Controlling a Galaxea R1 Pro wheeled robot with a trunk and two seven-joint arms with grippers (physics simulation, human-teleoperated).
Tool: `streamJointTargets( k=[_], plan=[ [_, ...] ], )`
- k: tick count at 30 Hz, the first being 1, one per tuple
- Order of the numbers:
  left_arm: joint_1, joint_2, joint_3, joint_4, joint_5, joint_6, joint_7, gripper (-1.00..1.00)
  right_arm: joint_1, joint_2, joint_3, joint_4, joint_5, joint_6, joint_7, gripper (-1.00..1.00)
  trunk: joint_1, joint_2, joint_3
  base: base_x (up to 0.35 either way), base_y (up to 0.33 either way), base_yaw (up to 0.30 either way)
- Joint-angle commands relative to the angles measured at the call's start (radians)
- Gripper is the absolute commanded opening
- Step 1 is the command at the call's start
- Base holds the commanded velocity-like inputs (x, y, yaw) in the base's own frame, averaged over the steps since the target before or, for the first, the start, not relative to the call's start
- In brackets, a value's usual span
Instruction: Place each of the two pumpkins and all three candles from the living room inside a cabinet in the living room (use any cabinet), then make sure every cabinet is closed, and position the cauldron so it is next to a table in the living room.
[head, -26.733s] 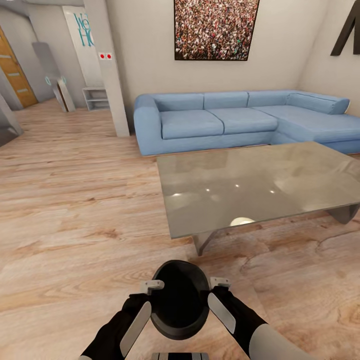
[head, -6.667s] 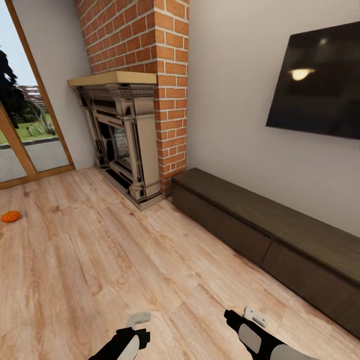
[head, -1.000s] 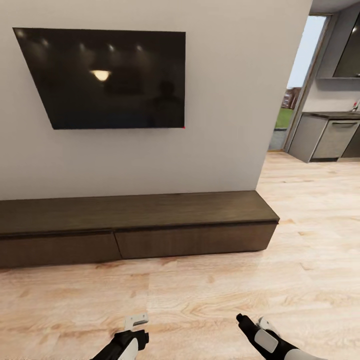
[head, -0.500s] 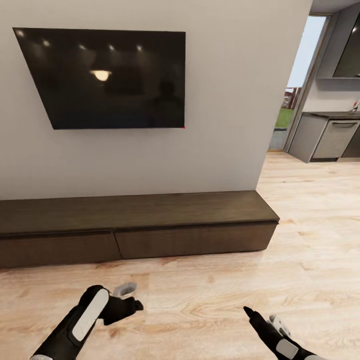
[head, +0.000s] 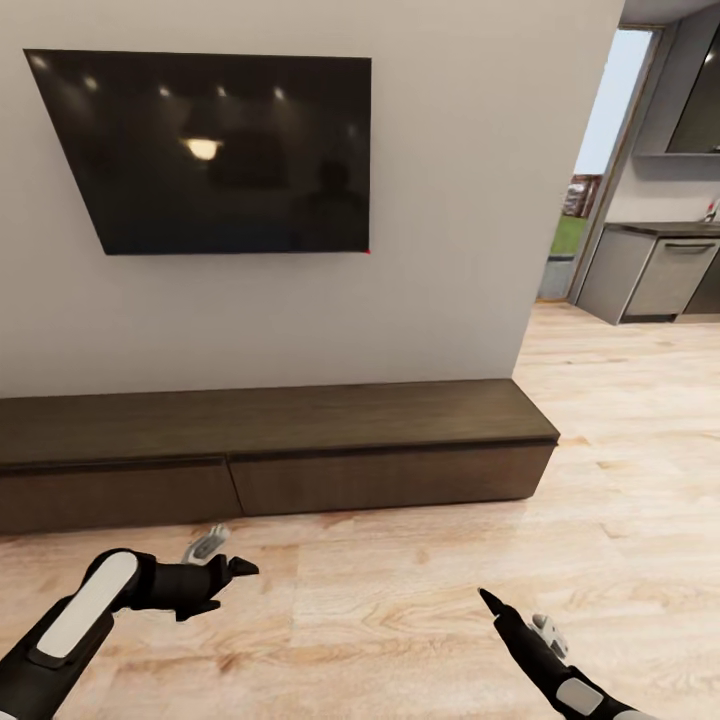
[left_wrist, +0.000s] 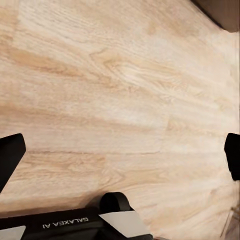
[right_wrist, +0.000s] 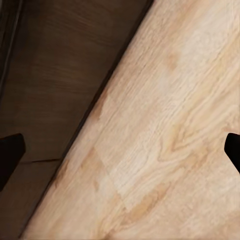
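I face the cabinet (head: 280, 455), its 2 visible drawer fronts shut. My left gripper (head: 222, 560) hangs spread and empty near them, ready to pull 1 open; my right gripper (head: 515, 620) waits, splayed too.

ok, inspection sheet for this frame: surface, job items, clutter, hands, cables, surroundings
Surface: light wood floor, bare in front of the robot.
Job's things: cabinet, long, low and dark brown, against the wall; both visible drawer fronts shut. Pumpkins, candles, cauldron: nothing seen.
Clutter: nothing seen.
Hands: left hand open, empty, reaching toward the cabinet's base; right hand open, empty, low over the floor.
Cables: nothing seen.
Surroundings: TV wall-mounted above the cabinet; doorway on the right to grey kitchen units.
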Motion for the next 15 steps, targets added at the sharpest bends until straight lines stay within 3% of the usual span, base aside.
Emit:
streamJointTargets(
  k=[1,4,7,11,15],
  plan=[
    [-0.001,0.015,-0.006,-0.011,0.035,0.0,-0.014,1.0,-0.001,0.002,0.008,0.001,-0.014,-0.001,0.009,1.0,0.004,-0.008,-0.004,0.0,0.0,0.0],
    [0.003,0.057,-0.027,-0.078,0.091,0.0,-0.075,1.0,-0.001,0.008,0.006,-0.003,-0.026,-0.004,0.006,1.0,0.015,-0.029,-0.014,0.0,0.0,0.0],
    [0.014,0.084,-0.041,-0.145,0.125,0.001,-0.098,1.0,-0.001,0.004,0.005,-0.009,-0.043,0.007,0.037,1.0,0.027,-0.05,-0.023,0.0,0.0,0.0],
    [0.029,0.096,-0.064,-0.179,0.193,0.002,-0.105,1.0,-0.001,0.001,0.007,-0.008,-0.108,0.07,0.232,1.0,0.042,-0.078,-0.035,0.0,0.0,0.0],
    [0.032,0.099,-0.092,-0.185,0.224,0.002,-0.106,1.0,-0.001,0.0,0.007,0.002,-0.133,0.083,0.321,1.0,0.057,-0.106,-0.048,0.0,0.0,0.0]
  ],
)
